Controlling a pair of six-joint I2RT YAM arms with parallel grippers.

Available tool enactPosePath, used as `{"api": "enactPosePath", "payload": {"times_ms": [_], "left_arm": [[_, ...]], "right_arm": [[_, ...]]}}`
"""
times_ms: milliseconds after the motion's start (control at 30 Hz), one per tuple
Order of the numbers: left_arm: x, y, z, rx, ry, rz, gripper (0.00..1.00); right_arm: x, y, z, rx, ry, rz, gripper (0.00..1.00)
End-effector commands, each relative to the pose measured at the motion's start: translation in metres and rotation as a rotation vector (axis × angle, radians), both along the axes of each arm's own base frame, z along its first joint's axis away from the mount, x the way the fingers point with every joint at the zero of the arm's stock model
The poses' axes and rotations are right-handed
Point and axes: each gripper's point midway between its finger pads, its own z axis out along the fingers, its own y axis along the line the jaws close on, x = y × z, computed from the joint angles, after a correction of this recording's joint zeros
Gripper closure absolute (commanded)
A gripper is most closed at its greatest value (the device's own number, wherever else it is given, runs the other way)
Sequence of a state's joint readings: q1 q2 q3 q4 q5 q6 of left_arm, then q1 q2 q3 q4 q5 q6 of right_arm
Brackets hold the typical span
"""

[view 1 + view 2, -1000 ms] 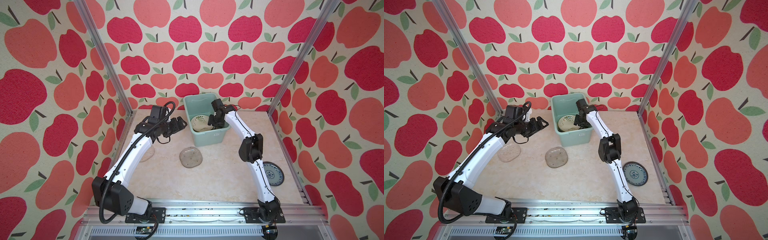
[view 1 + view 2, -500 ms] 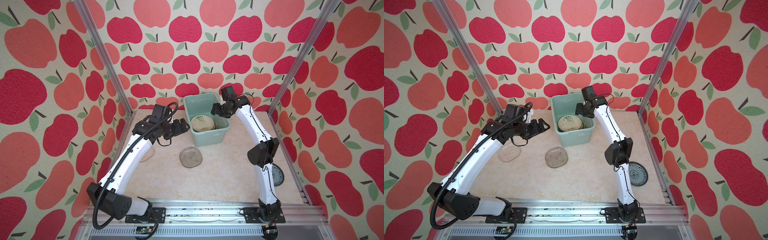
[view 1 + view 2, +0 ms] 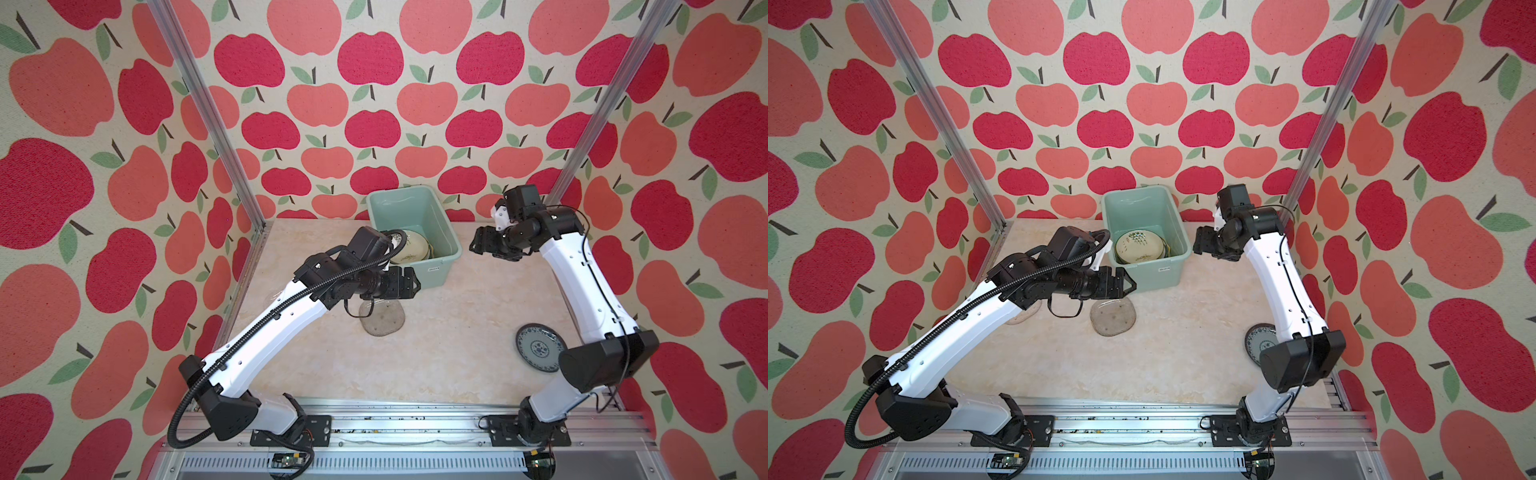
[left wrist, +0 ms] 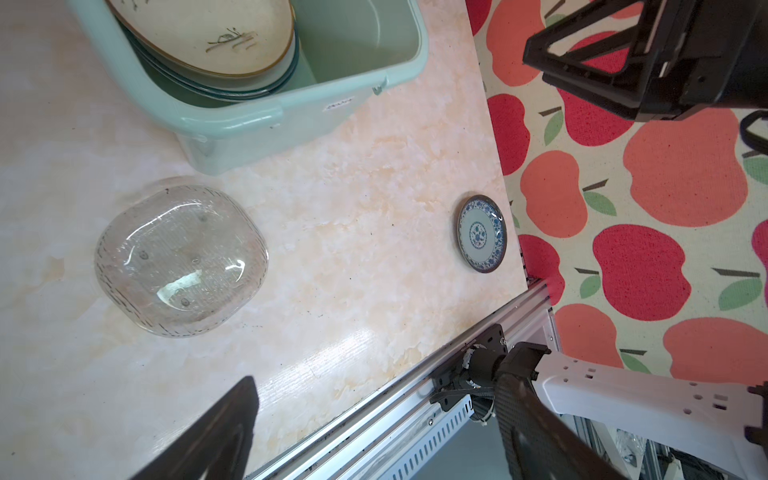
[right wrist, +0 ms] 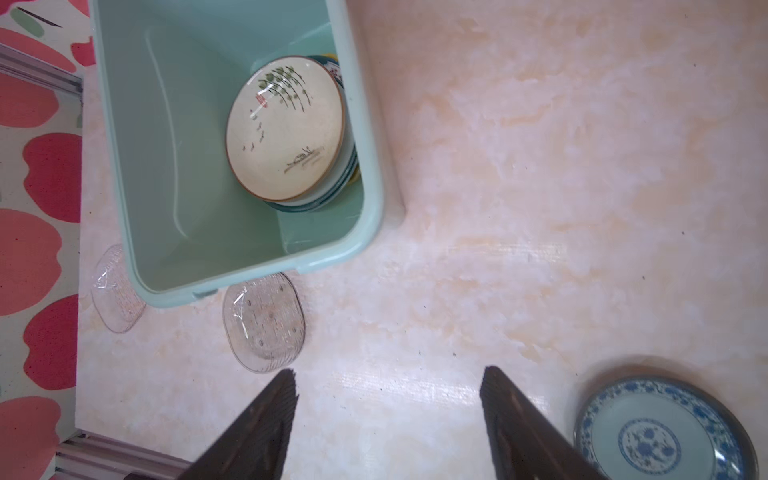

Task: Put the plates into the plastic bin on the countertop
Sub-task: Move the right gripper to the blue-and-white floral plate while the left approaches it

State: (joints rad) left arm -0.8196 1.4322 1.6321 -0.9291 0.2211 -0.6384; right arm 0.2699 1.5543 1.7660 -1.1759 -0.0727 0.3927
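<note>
The plates (image 3: pixel 1139 247) are lying in four spots; clock positions are being read in both top views, with 12 o'clock at the far wall. A stack (image 3: pixel 409 248) is resting inside the plastic bin (image 3: pixel 436 272), at the bin's 7 o'clock corner. The cream plate (image 5: pixel 286 129) with the plant drawing is lying on top of it, with dark green rims showing beneath. The bin is standing at 12 o'clock on the countertop (image 3: pixel 457 353), close to the apple-patterned wall (image 3: pixel 374 124). A clear glass plate (image 4: pixel 180 259) is lying flat on the countertop at 6 o'clock from the bin, just beside its front wall; whether it is touching that wall cannot be told. A second clear glass plate (image 5: pixel 116 291) is lying at 8 o'clock from the bin, partly hidden under the left arm (image 3: pixel 270 332) in both top views. The blue-patterned plate (image 3: pixel 538 347) is lying flat at 4 o'clock on the countertop, well apart from the bin. The left gripper (image 3: pixel 1128 286) is hovering above the first clear glass plate, its jaws standing wide with nothing between them. The right gripper (image 5: pixel 388 370) is hanging at 3 o'clock from the bin, outside the rim and above bare countertop, its jaws parted and gripping nothing.
</note>
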Motion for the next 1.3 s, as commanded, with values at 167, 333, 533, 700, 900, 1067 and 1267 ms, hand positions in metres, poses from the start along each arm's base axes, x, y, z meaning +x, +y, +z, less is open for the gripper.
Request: {"api": "enactPosePath", "payload": {"times_ms": [167,333,533,700,900,1067,1267], "left_arm": [[-0.002,-0.062,-0.022,0.008,0.025,-0.124,0.09],[0.000,-0.093,-0.038,0.062,0.023,-0.221,0.08],[0.002,-0.116,-0.056,0.154,0.012,-0.323,0.08],[0.002,-0.127,-0.063,0.192,0.008,-0.363,0.09],[-0.006,-0.134,-0.066,0.205,0.024,-0.384,0.08],[-0.012,-0.134,-0.070,0.218,0.039,-0.385,0.08],[-0.006,-0.133,-0.070,0.223,0.049,-0.361,0.08]], "right_arm": [[-0.078,-0.085,-0.057,0.055,0.092,-0.253,0.27],[-0.107,-0.133,-0.101,0.058,0.189,-0.450,0.26],[-0.131,-0.177,-0.140,0.007,0.288,-0.637,0.25],[-0.154,-0.199,-0.175,-0.031,0.387,-0.790,0.20],[-0.159,-0.222,-0.194,-0.101,0.393,-0.886,0.18],[-0.168,-0.242,-0.207,-0.215,0.370,-0.915,0.17],[-0.165,-0.243,-0.229,-0.206,0.342,-0.891,0.16]]}}
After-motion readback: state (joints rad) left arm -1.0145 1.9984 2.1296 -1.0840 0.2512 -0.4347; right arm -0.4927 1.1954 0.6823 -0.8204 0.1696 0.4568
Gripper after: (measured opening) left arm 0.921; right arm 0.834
